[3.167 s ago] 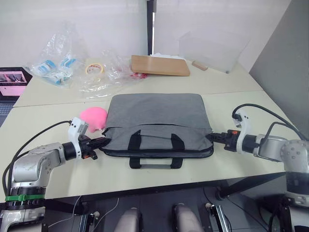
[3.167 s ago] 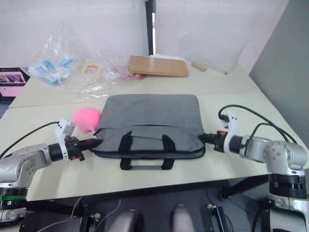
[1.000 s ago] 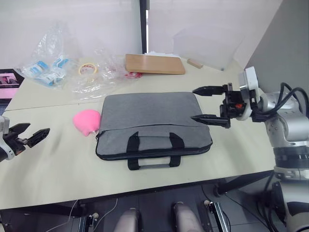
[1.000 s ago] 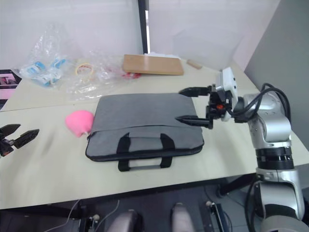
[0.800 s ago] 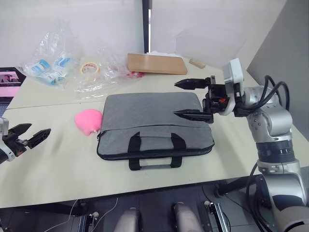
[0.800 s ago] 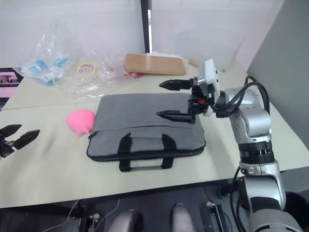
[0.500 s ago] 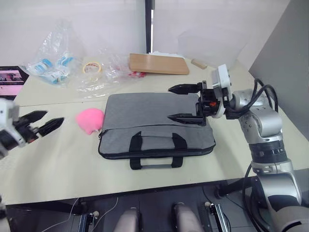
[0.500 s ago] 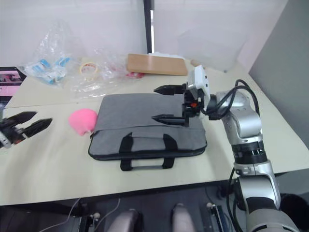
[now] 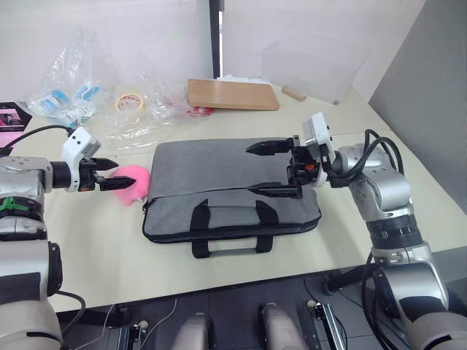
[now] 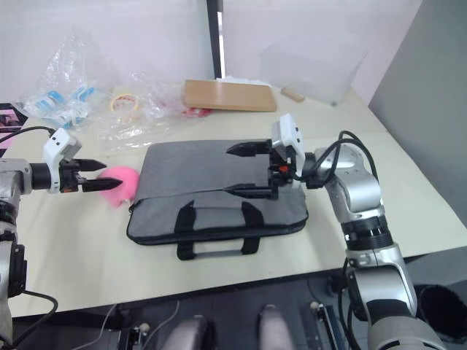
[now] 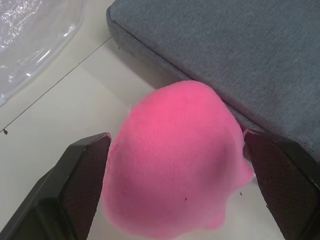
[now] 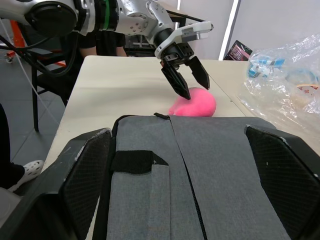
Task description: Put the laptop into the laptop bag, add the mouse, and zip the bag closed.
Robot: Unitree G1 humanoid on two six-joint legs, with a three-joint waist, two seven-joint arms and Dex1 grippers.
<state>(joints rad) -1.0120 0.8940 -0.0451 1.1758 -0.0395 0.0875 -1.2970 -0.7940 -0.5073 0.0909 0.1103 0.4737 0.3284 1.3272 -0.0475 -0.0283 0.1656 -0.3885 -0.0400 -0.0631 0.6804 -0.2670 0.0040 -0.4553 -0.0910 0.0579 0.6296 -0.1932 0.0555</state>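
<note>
Both hands spread: left hand [image 9: 115, 184] flanking soft pink lump [image 9: 133, 182], right hand [image 9: 264, 168] over flat grey fabric laptop bag [image 9: 219, 182].

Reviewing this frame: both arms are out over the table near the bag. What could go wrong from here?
1. The left gripper has its jaws open around the pink soft object, apparently the mouse; it may squeeze it too hard.
2. That object touches the laptop bag, so closing there could snag the fabric.
3. The right gripper hovers wide open over the bag; lowering it could shove the bag.
</note>
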